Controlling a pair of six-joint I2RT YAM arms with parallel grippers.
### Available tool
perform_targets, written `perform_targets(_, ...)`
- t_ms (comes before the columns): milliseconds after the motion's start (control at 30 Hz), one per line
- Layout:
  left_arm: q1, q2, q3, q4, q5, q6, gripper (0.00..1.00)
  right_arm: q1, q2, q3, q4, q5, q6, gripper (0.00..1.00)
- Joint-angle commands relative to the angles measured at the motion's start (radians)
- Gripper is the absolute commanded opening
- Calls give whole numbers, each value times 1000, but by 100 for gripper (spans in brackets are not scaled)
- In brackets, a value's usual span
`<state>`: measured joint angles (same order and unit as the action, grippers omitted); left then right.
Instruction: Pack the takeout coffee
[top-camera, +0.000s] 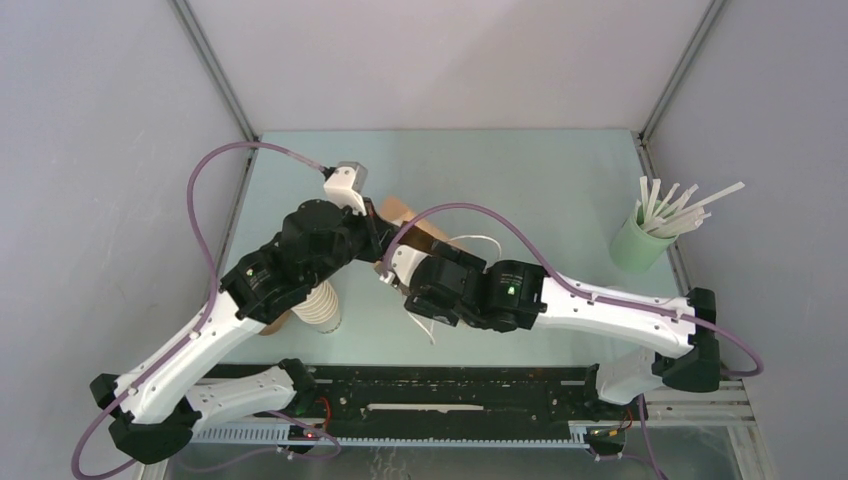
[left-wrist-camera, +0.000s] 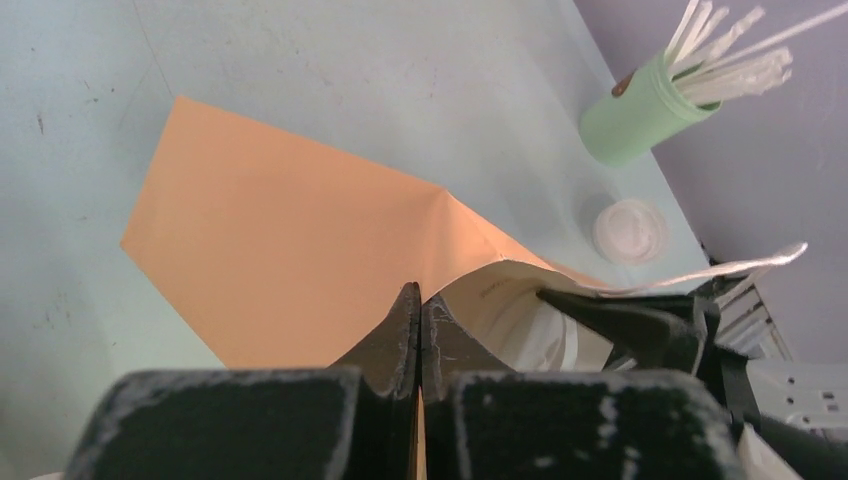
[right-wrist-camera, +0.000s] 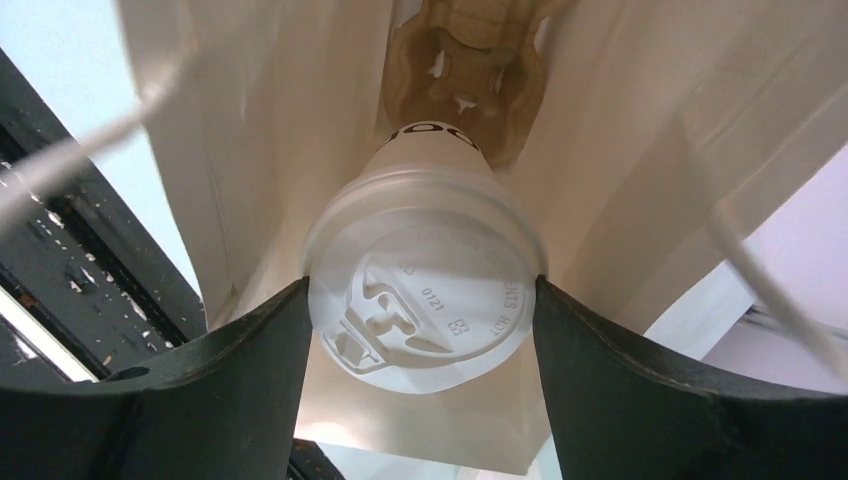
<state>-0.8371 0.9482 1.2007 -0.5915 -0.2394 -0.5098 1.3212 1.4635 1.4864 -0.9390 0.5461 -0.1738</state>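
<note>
The left hand (left-wrist-camera: 417, 300), bottom centre of its own view, is pressed together on the rim of the brown paper bag (left-wrist-camera: 290, 250). The right hand (right-wrist-camera: 420, 300) pinches the lidded coffee cup (right-wrist-camera: 425, 250) at both sides. The cup sits mid-frame inside the bag, with a cardboard tray (right-wrist-camera: 470, 60) deeper in.

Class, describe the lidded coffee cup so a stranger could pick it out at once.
Held over the pale green table is a brown paper bag, mouth open. Inside it, gripped by the right gripper, is the coffee cup. It alone is lidded in white, unlike the bare stacked cups outside.
</note>
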Motion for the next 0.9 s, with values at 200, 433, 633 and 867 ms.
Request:
perform_targets(200, -12, -38, 15, -185, 25, 42, 0, -32, -153, -139, 202, -134, -191, 46)
perform_targets(433, -11, -57, 17, -167, 21, 6, 0, 5, -81, -144, 271, -185, -278, 45)
perform_targets(633, -12, -59, 30, -162, 36, -8, 0, -3, -23, -153, 331, -147, -327, 45)
perform_targets(867, -11, -91, 1, -166, 34, -12, 0, -29, -19, -181, 375, -123, -308, 45)
